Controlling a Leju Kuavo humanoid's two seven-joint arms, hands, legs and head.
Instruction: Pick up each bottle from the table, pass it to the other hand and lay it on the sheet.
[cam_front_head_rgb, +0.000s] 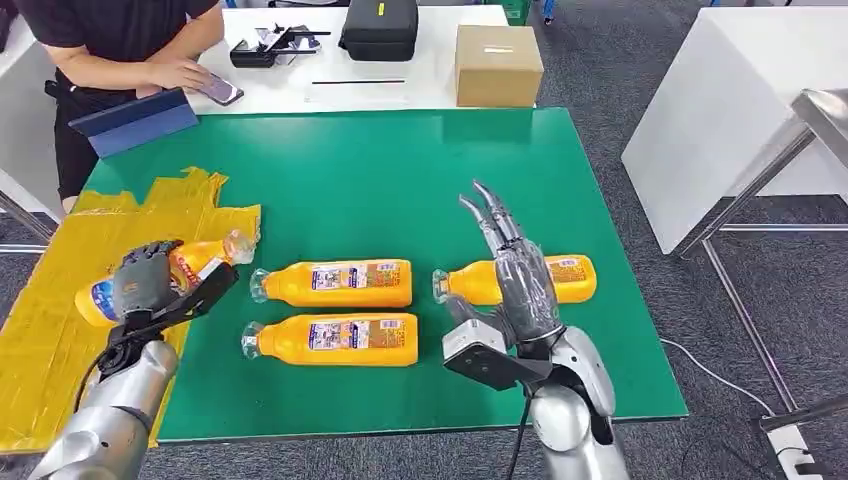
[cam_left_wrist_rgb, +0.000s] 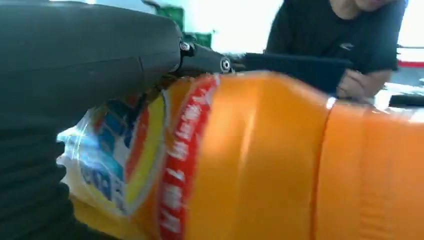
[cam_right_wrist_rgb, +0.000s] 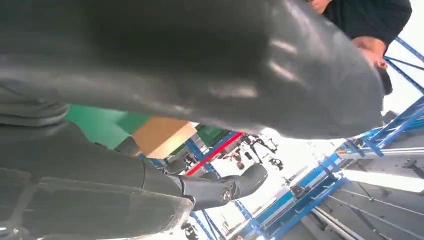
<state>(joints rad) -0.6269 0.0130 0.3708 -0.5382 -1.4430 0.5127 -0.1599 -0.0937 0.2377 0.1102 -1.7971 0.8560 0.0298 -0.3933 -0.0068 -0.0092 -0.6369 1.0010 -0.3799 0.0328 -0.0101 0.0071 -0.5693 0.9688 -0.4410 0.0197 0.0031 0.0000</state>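
From the head view I saw my left hand (cam_front_head_rgb: 148, 282) wrapped around an orange bottle (cam_front_head_rgb: 195, 262), its fingers closed over the label end. The bottle lay slanted, cap toward the green table (cam_front_head_rgb: 400, 170), its body over the yellow sheet (cam_front_head_rgb: 60, 300) at the table's left edge; whether it rested on the sheet or hung just above it, I could not tell. In the left wrist view the same bottle (cam_left_wrist_rgb: 280, 160) sat right against the grey thumb (cam_left_wrist_rgb: 85, 55).

My right hand (cam_front_head_rgb: 510, 275) was over the rightmost bottle (cam_front_head_rgb: 570, 278), fingers straight, slightly spread and pointing away from me, holding nothing. Whether the palm touched that bottle I could not tell. In the right wrist view the hand (cam_right_wrist_rgb: 190, 60) was a dark blur.

Two more bottles lay on their sides mid-table, one (cam_front_head_rgb: 335, 283) just behind the other (cam_front_head_rgb: 335, 339), caps pointing left.

Beyond the green table, a person (cam_front_head_rgb: 120, 40) leaned over a white table (cam_front_head_rgb: 400, 90) that carried a cardboard box (cam_front_head_rgb: 497, 65) and a black case (cam_front_head_rgb: 379, 28).
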